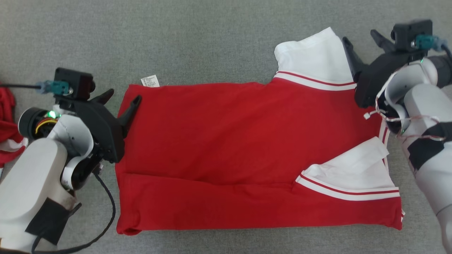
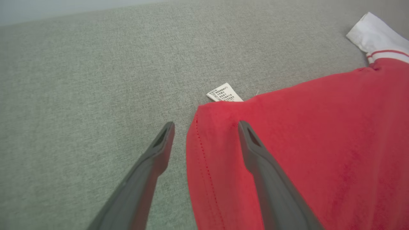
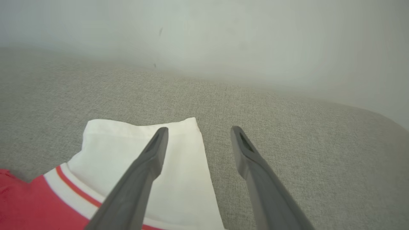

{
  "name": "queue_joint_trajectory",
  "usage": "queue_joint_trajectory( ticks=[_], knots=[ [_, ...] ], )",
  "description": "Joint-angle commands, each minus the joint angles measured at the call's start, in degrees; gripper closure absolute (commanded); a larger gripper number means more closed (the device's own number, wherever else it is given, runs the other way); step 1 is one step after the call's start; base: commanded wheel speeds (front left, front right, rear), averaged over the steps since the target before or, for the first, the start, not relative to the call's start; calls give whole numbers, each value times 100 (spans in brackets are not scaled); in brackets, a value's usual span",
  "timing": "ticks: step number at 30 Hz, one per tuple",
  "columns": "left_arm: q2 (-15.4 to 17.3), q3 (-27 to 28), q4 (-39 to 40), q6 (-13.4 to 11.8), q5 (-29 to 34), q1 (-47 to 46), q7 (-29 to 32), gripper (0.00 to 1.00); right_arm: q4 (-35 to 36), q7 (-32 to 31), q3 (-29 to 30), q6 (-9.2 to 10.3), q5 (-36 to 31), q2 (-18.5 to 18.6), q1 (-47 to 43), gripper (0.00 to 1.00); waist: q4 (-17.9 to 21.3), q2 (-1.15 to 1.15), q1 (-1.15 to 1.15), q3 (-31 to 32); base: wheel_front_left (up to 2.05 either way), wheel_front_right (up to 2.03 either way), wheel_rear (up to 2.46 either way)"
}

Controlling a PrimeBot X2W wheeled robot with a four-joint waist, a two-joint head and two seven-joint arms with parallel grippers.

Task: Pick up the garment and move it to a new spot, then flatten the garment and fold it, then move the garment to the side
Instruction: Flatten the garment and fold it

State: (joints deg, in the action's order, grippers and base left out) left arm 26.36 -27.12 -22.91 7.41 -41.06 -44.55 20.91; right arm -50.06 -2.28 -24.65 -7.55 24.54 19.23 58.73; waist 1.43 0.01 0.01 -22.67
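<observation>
Presently, red garment (image 1: 229,141) laid out, left gripper (image 1: 123,96) splayed astride its hem corner (image 1: 129,88), right gripper (image 1: 359,36) splayed astride its white sleeve (image 1: 314,53) edge, both seemingly empty.

Brightness: bright, even and soft in all views; the source cannot be told.
Shadows: faint; a thin dark line runs under the shirt (image 1: 229,141) at its near hem and along its fold.
Exposure: the white sleeve (image 1: 314,53) is nearly washed out; the red is saturated.
Focus: head view sharp, mat (image 1: 212,42) weave clear; label (image 2: 223,94) print unreadable.
Blur: far wall (image 3: 223,38) hazy; left gripper (image 2: 206,124) and right gripper (image 3: 198,129) soften nearest the lens.
Distortion: the mat's far edge bows in the right wrist view.
</observation>
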Motion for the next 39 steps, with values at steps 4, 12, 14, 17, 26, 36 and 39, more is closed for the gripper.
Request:
queue_joint_trajectory(
  ticks=[4,12,14,17,26,36,39],
  knots=[
    [20,-219,-95,8,-97,-256,149,0,-316,-102,-235,14,148,24,396,0,-52,-1,-1,-132,0,0,0],
    [-29,-473,-476,8,-220,-528,209,0,-783,-42,-664,14,366,-86,865,0,-14,-1,-1,-233,0,0,0],
    [-44,-511,-574,7,-251,-564,191,0,-870,-21,-761,14,434,-107,932,0,-5,-1,-1,-259,0,0,0],
    [-128,-543,-706,8,-361,-606,222,0,-975,-9,-906,14,521,-105,1020,0,-10,-1,-1,-294,0,0,0],
    [-112,-762,-654,-2,-322,-784,-99,100,-1277,-193,-1332,14,824,18,1261,0,-147,-1,-1,-364,0,0,0],
    [-137,-845,33,-141,-167,-608,-420,100,-1614,-614,-1642,14,1017,140,1603,0,-413,-1,-1,-561,0,0,0],
    [-117,-869,235,-223,-121,-574,-415,100,-1703,-673,-1717,14,1007,170,1722,0,-470,-1,-1,-626,0,0,0]
  ],
)
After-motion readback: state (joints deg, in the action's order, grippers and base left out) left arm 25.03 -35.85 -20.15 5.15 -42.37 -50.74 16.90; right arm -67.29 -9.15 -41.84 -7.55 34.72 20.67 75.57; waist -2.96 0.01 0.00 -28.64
